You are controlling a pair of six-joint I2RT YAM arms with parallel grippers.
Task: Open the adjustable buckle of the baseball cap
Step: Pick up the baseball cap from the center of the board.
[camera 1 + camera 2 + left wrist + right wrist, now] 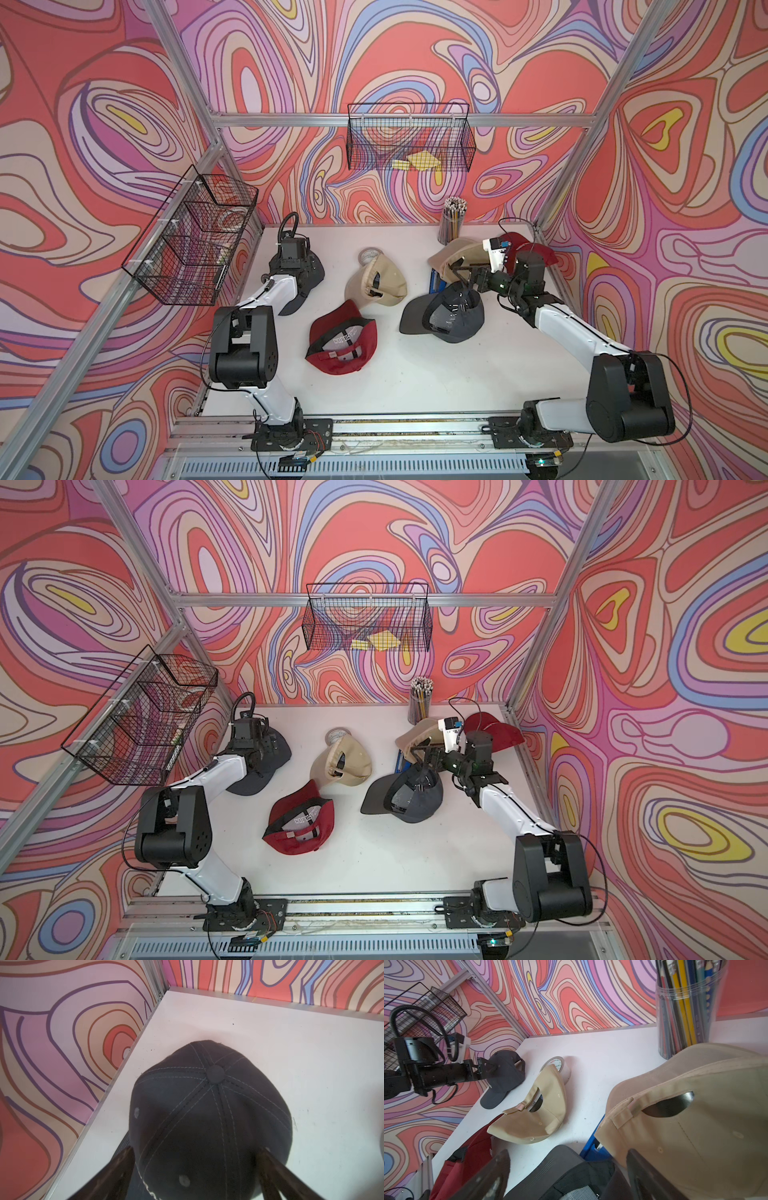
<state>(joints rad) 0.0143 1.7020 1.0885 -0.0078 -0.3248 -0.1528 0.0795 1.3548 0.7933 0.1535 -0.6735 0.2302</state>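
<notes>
Six caps on the table, both tools spread

Nearest lies a red cap (340,345), hollow side up, on the white table (415,386). Behind it to the right, a grey cap (465,328) rests upside down. The right tool (462,277) hangs just over it, fingers wide apart, holding nothing. A beige cap (378,278) sits mid-table against a tape roll (368,254). At the far left, the left tool (196,1149) straddles a dark cap (207,1115), fingers parted either side of the crown, buckle hidden. Farthest back are a second beige cap (455,253), a second red cap (536,249) and a pencil cup (453,224).
</notes>
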